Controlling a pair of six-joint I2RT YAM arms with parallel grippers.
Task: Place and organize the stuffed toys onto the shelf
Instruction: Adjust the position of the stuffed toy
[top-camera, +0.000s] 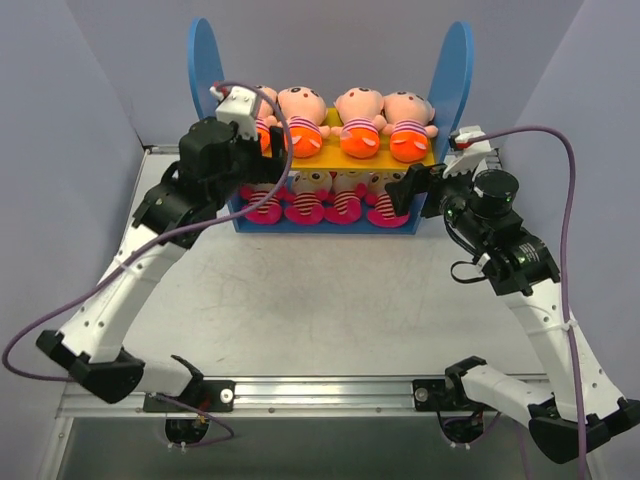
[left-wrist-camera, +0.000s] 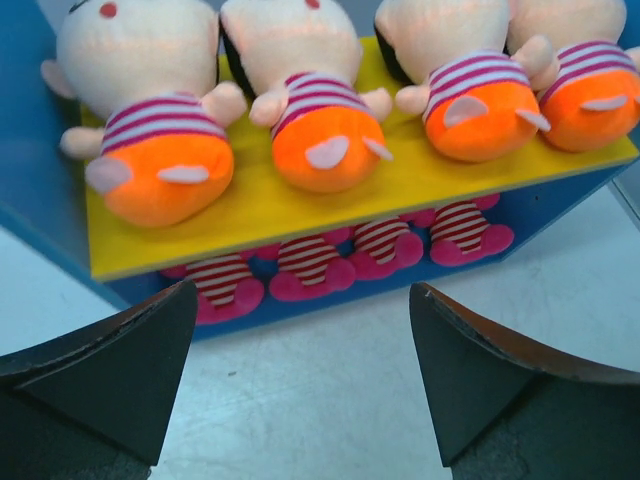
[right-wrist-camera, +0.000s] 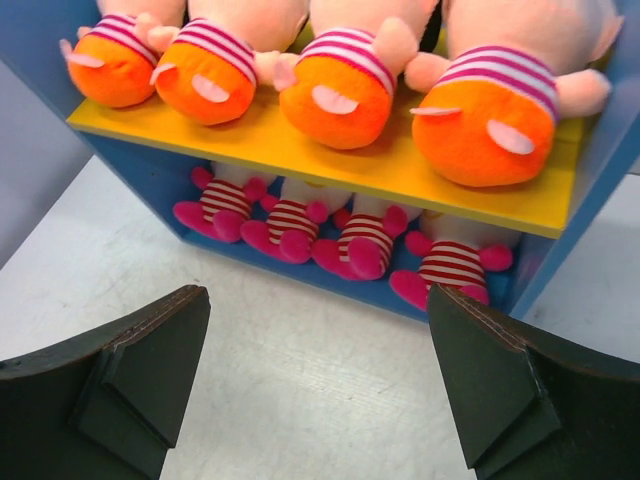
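Eight stuffed toys (top-camera: 358, 135) fill the shelf (top-camera: 205, 60) at twelve o'clock on the bench (top-camera: 330, 300), orange ones above, striped ones below. The left tool (left-wrist-camera: 302, 290) and right tool (right-wrist-camera: 318, 292) hang spread apart, empty, close in front. A careless retreat could snag an overhanging orange one and drag it off the yellow board (left-wrist-camera: 250, 205).

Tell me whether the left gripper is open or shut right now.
The left gripper is open: its fingers stand wide apart in the wrist view, nothing between them, facing the shelf.
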